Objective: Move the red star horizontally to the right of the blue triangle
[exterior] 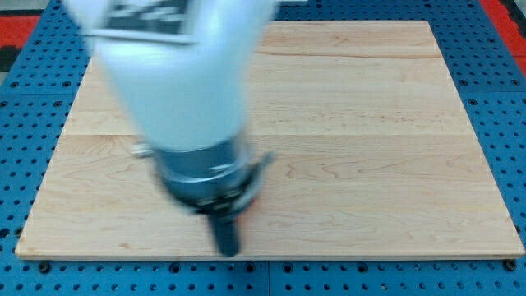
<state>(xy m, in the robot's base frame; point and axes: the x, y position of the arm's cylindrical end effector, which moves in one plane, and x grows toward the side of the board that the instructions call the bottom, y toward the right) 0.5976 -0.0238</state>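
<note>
My arm (pixel 177 90) fills the view's left and centre, large and blurred. The dark rod comes down from it, and my tip (pixel 228 250) sits near the bottom edge of the wooden board (pixel 370 148), left of centre. A small patch of red (pixel 250 210) shows just right of the rod, above the tip. It is probably the red star, but most of it is hidden behind the arm and its shape cannot be made out. The blue triangle does not show; it may be hidden behind the arm.
The board lies on a blue perforated table (pixel 493 82). The board's bottom edge (pixel 329 257) runs just below my tip. No other blocks show.
</note>
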